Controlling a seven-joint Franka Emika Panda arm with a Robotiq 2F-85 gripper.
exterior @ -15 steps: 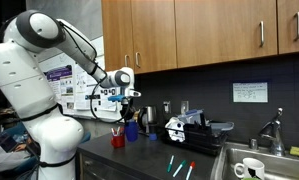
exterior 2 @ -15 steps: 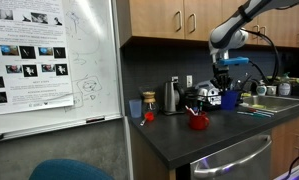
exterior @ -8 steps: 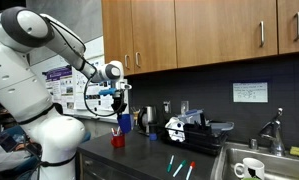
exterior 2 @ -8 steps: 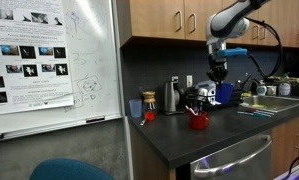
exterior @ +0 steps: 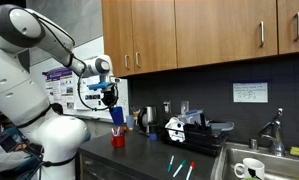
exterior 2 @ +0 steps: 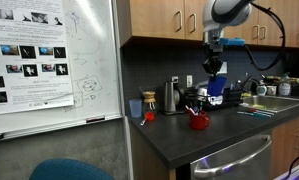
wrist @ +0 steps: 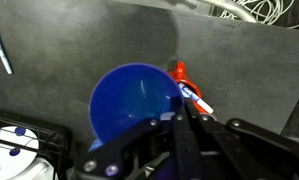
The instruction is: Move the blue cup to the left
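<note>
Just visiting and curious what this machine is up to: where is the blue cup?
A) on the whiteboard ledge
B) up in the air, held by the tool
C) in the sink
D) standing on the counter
B: in an exterior view the blue cup hangs well above the counter and the red cup, and the wrist view shows the tool clamped on its rim.

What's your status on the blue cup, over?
Gripper shut on blue cup rim. Cup held clear above counter. Red cup with pens nearby below.
</note>
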